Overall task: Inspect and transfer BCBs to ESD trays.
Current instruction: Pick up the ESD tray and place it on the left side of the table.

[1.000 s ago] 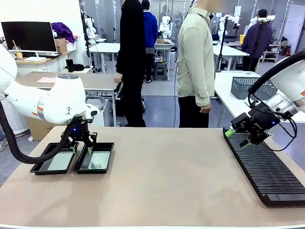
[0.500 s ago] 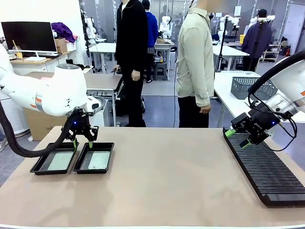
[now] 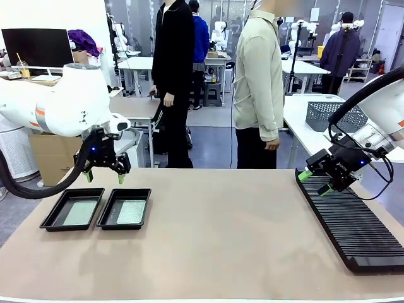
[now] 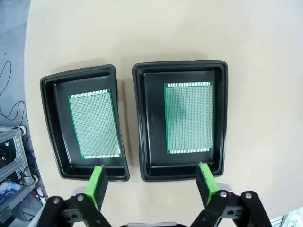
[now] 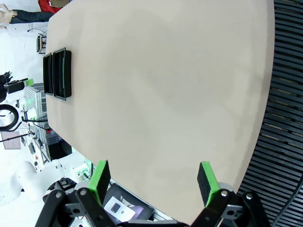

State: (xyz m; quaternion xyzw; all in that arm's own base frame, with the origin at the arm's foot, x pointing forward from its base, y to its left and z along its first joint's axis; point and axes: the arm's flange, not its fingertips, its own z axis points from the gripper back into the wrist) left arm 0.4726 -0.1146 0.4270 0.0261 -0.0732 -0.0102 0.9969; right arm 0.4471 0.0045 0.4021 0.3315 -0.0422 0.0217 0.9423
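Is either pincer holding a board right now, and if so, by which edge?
Neither. The left pincer is open above the trays, both boards lying flat inside. The right pincer is open over the rack.

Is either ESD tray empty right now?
No: the left wrist view shows a BCB in one ESD tray and another BCB in the second ESD tray.

Two shallow black ESD trays sit side by side, just apart, directly below the left gripper (image 3: pixel 104 176), whose green-tipped fingers stand spread and empty above them. The left tray (image 4: pixel 56 127) is skewed slightly; the right tray (image 4: pixel 144 123) lies squarer. Each holds one flat, pale green BCB with a dotted grid: one board (image 4: pixel 93 124) and the other board (image 4: pixel 188 117), both lying level on the floors.
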